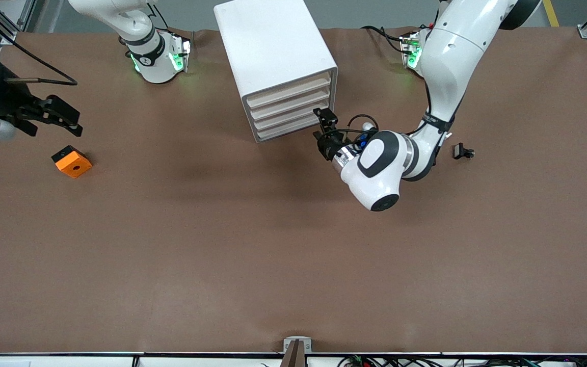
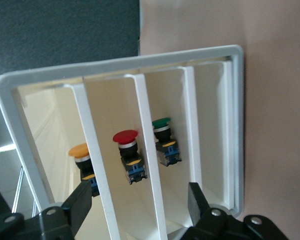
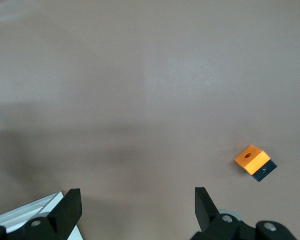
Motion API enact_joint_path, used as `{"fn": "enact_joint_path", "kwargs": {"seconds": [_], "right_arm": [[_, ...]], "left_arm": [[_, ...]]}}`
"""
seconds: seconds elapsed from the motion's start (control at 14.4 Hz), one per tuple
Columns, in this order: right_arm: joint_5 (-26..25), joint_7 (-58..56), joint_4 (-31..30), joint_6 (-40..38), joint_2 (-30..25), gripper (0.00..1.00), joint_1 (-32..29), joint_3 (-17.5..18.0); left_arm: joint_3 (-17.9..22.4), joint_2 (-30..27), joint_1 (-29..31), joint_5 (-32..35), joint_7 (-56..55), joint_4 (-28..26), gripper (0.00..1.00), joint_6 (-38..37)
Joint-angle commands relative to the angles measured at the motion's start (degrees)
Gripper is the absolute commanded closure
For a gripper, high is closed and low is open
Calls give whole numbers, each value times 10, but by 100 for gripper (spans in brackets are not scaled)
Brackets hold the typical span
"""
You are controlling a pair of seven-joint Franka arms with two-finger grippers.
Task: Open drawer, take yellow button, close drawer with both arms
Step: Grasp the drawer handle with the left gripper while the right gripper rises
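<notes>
**Q:** State of left fingers point(image 2: 82, 202)?

**A:** Parted, gripping nothing. Set just in front of the cabinet point(image 1: 273, 41), straddling two front strips in the left wrist view. Left gripper point(image 1: 325, 127) around mid-height at the drawer fronts, on the corner toward the left arm's end of the counter point(image 1: 273, 244).

**Q:** Right fingers point(image 3: 69, 205)?

**A:** Wide apart, empty. Right gripper point(image 1: 72, 122) moving high over the counter at the right arm's end, near the orange cube point(image 1: 72, 161).

**Q:** Location of drawer and button?

**A:** Drawer point(image 1: 288, 92) highest of four, front flush with the others, so not yet pulled. Button point(image 2: 79, 150) inside the cabinet, orange-yellow cap pointing sideways, beside a red-capped and a green-capped one in neighbouring compartments.

**Q:** Step in hand?

**A:** Judged as step one: approach to the front for opening. Take and close not begun.

**Q:** Requirements for the next move?

**A:** Check alignment with the highest strip; cannot tell from these views which strip sits between the fingers. Then close on that strip only and pull straight out, square to the cabinet. Avoid catching two strips together. Hold the right arm ready for the pick.
</notes>
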Motion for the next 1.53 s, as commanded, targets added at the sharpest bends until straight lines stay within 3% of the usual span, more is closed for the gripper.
{"fn": "enact_joint_path", "kwargs": {"seconds": [0.0,0.28,0.35,0.55,0.76,1.46], "right_arm": [[6,78,18,-4,17,0,34,-2],[9,151,18,-3,19,0,82,-2],[22,163,18,-3,19,0,88,-2],[71,211,18,-4,20,0,90,-3],[71,232,18,-4,20,0,99,-3],[71,262,18,-3,24,0,126,-3]], "left_arm": [[-1,4,-6,-28,-28,9,27,-13],[-6,4,-14,-57,-43,9,38,-13],[-6,4,-19,-63,-47,9,44,-13],[-6,5,-32,-71,-62,7,44,-13],[-6,13,-43,-87,-61,7,57,-13],[-21,22,-60,-89,-82,6,57,-13]]}}
